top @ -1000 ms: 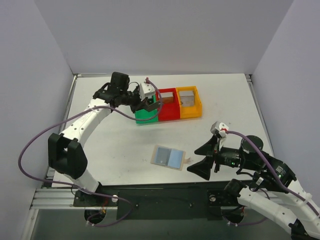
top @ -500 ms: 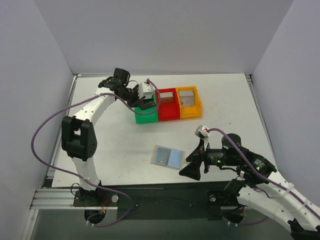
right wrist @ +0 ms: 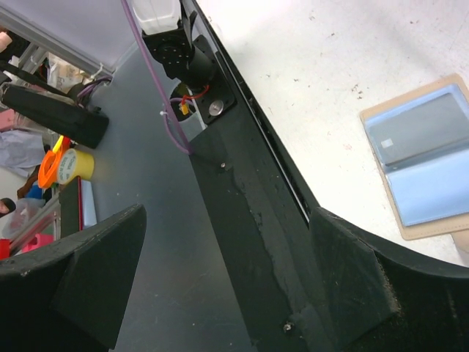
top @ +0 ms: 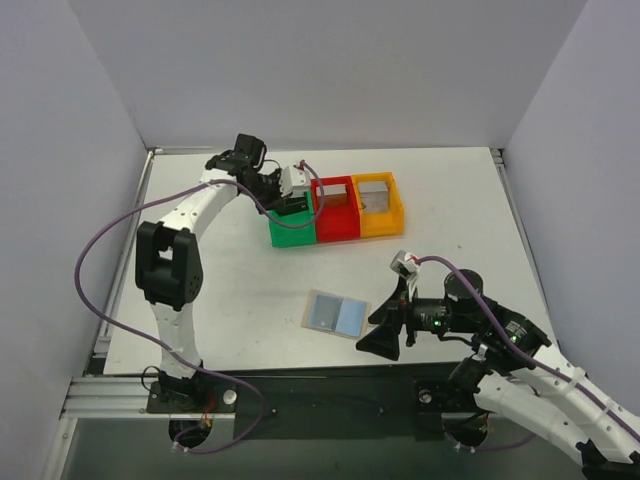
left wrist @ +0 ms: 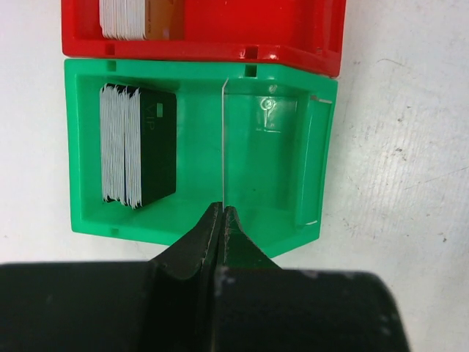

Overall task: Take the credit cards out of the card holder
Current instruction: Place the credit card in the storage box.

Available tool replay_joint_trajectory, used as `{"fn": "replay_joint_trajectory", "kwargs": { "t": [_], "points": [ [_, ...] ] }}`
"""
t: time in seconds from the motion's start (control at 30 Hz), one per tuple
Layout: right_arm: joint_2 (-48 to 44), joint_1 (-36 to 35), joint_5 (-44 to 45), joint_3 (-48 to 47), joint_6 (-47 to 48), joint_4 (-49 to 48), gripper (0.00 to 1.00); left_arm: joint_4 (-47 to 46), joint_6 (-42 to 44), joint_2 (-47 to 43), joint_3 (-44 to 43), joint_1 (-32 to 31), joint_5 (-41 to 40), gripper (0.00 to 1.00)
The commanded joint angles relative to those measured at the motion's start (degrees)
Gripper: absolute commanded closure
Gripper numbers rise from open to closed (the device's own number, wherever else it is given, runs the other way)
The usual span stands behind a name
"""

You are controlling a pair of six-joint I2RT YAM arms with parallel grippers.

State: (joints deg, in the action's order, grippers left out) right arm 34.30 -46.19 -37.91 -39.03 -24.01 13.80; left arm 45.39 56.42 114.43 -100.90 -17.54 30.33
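Nearest the arm bases, by the front edge of the white table (top: 230, 280): right gripper (top: 378, 328), jaws spread wide with nothing between them, hovering just to the right of the wallet (top: 338, 314) without touching it. From the right wrist view, same gripper (right wrist: 227, 293) seen over the dark front rail, both black fingers far apart, wallet (right wrist: 429, 161) off to the right. Wallet lying open and flat on the table, tan border around two pocket panels, one darker grey-blue, one paler blue. Impossible to tell whether a card sits inside either pocket.

Farther back, toward the middle of the table: three small plastic bins touching side by side in a row. Green bin (top: 290, 237) on the left, red bin (top: 338, 228) in the middle, orange bin (top: 382, 222) on the right. Pale cards visible in the red and orange bins.

Above the green bin: left gripper (top: 290, 203), jaws pressed together on the end of a thin card (left wrist: 222, 147). From the left wrist view, closed fingertips of that gripper (left wrist: 222, 214) over the near wall of the green bin (left wrist: 88, 220), card seen edge-on as a pale line reaching across the middle of the bin. To its left in that view, a stack of cards (left wrist: 139, 147) standing on edge, black one marked "VIP" facing out. Beyond, red bin (left wrist: 293, 44) with another stack (left wrist: 135, 18), brownish card at its end.
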Motion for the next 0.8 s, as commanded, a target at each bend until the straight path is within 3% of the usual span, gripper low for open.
{"fn": "replay_joint_trajectory", "kwargs": {
  "t": [0.0,0.77],
  "points": [
    [-0.8,-0.1,0.2,-0.1,-0.1,-2.6,0.13,0.9,2.5,0.9,-4.3,-0.2,-2.4,1.00],
    [1.4,0.0,1.3,0.4,0.9,-3.2,0.12,-0.7,6.3,8.0,-8.3,-2.9,-8.9,1.00]
  ]
}}
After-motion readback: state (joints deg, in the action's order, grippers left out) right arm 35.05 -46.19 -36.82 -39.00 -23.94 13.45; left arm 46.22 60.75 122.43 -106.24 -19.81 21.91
